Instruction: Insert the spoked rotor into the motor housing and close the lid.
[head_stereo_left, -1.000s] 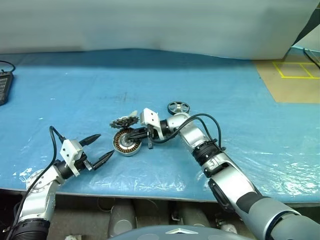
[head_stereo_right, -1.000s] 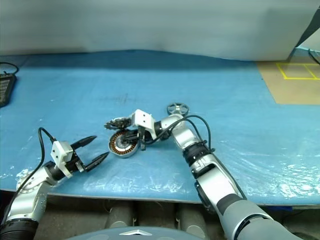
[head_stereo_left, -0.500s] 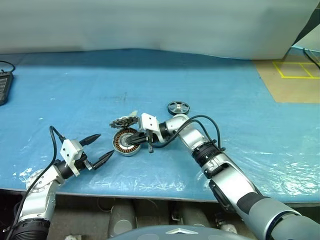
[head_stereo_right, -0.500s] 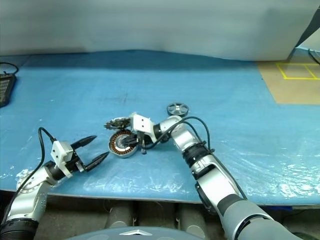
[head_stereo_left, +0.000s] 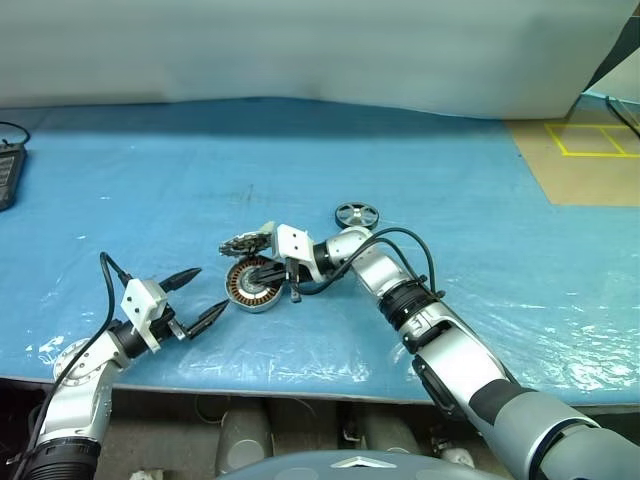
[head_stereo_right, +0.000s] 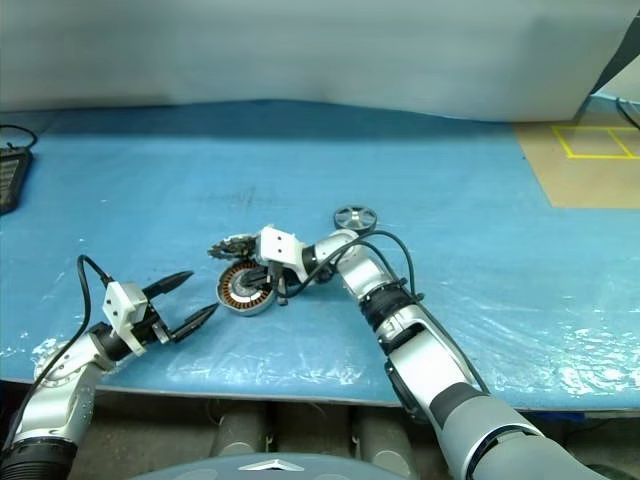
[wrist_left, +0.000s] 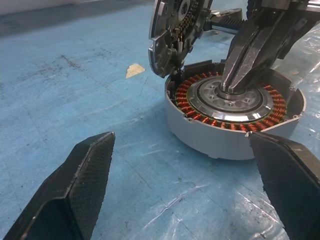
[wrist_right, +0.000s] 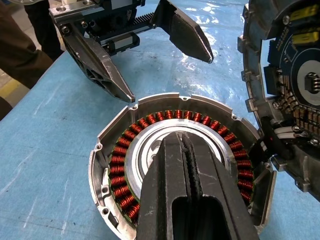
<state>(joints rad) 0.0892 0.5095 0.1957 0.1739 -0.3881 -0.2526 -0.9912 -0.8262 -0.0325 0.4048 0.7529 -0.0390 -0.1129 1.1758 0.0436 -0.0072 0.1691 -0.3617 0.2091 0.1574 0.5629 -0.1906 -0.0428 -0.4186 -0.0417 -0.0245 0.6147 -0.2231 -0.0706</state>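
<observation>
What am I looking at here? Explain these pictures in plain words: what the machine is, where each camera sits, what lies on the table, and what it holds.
This is a humanoid robot with two arms, each ending in a two-fingered tool. Two pictures come from cameras in its head, looking down over a table under a blue sheet. The other two come from cameras on its wrists.

On the sheet lies the motor housing, a round metal puck with copper windings inside. Its hinged lid stands open. Behind it lies the spoked rotor, not yet inserted.

The right tool is shut, holding nothing, its tip over the housing's central hub. The left tool waits open beside the housing, also holding nothing.
</observation>
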